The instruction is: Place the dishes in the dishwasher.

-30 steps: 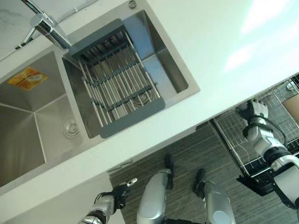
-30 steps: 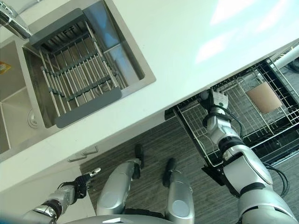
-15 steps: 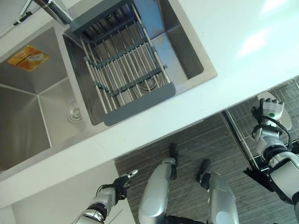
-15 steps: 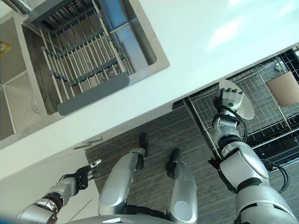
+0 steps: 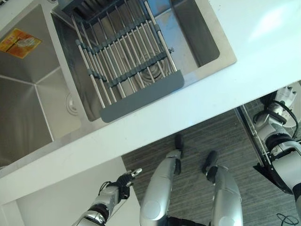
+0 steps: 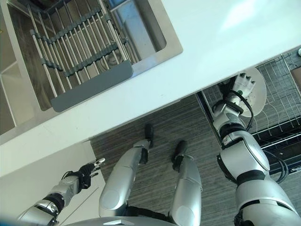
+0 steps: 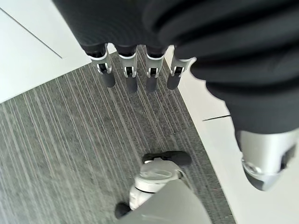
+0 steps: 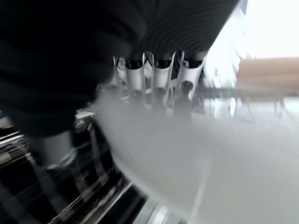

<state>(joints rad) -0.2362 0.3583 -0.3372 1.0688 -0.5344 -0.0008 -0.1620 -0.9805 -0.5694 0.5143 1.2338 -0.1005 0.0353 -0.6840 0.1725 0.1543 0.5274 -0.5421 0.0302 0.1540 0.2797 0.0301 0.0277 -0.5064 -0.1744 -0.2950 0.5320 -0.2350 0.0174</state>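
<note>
We find the right hand letting go of a pale round plate, thumb clear of its rim, above the pulled-out dishwasher rack beneath the bench. We judge the plate stiff, smooth, breakable and liable to slip; a hold at the rim, fingers on one face and thumb on the other, looks soundest. The rack carries a brown board-like item. The sink holds a drying rack with no dishes on it. The left hand hangs relaxed, holding nothing, by the cabinet.
</note>
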